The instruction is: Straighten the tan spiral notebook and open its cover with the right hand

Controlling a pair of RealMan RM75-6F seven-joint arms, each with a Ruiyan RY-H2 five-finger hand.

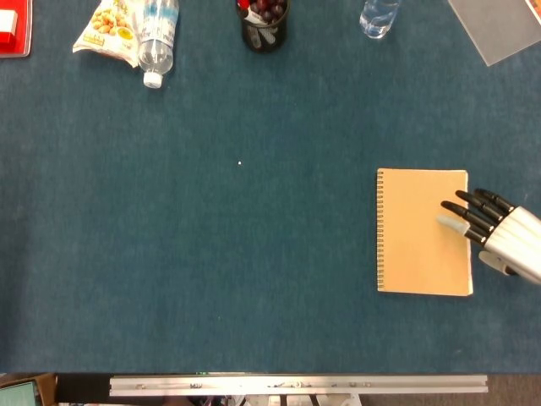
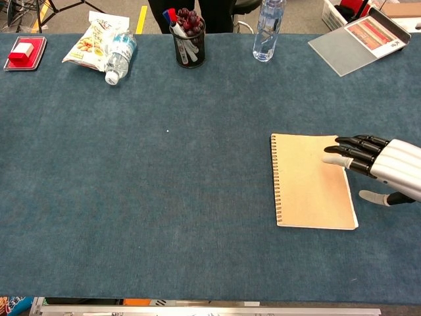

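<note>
The tan spiral notebook lies shut and square on the blue table, its wire spine along the left edge. My right hand comes in from the right with its fingers stretched out and apart. Its fingertips reach over the cover's upper right part; whether they touch it I cannot tell. The thumb sticks out just off the notebook's right edge. The hand holds nothing. My left hand is not visible in either view.
Along the far edge lie a snack bag, a water bottle on its side, a black pen cup, an upright bottle, a grey folder and a red tray.
</note>
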